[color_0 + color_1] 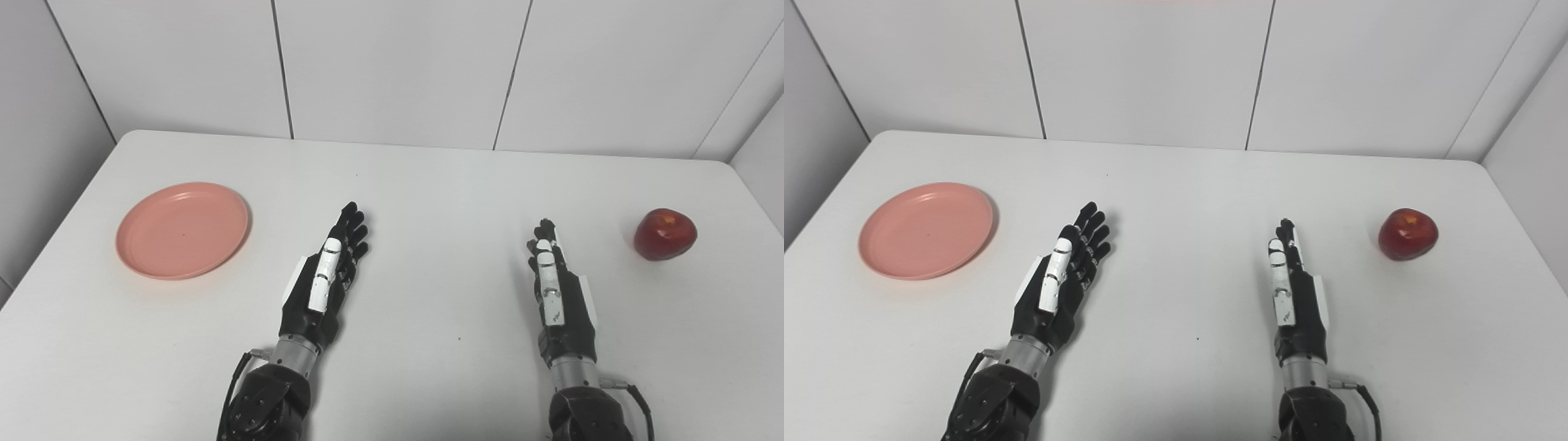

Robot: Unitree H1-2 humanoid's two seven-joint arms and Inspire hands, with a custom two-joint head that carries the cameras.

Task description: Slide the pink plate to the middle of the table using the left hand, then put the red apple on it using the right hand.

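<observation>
So far nothing moved. White table (429, 184) bare through the middle — open room for a slide. Pink plate (182, 229) flat on the left side, near that edge, lying left and slightly ahead of the left hand (324, 275), well apart. Both hands edge-up, fingers straight, holding nothing. Right hand (554, 288) nearer the red apple (665, 234), which sits far right, close to the table's edge.

Lab test cell, bare white table (429, 202), plain white panelled walls (398, 67)
</observation>
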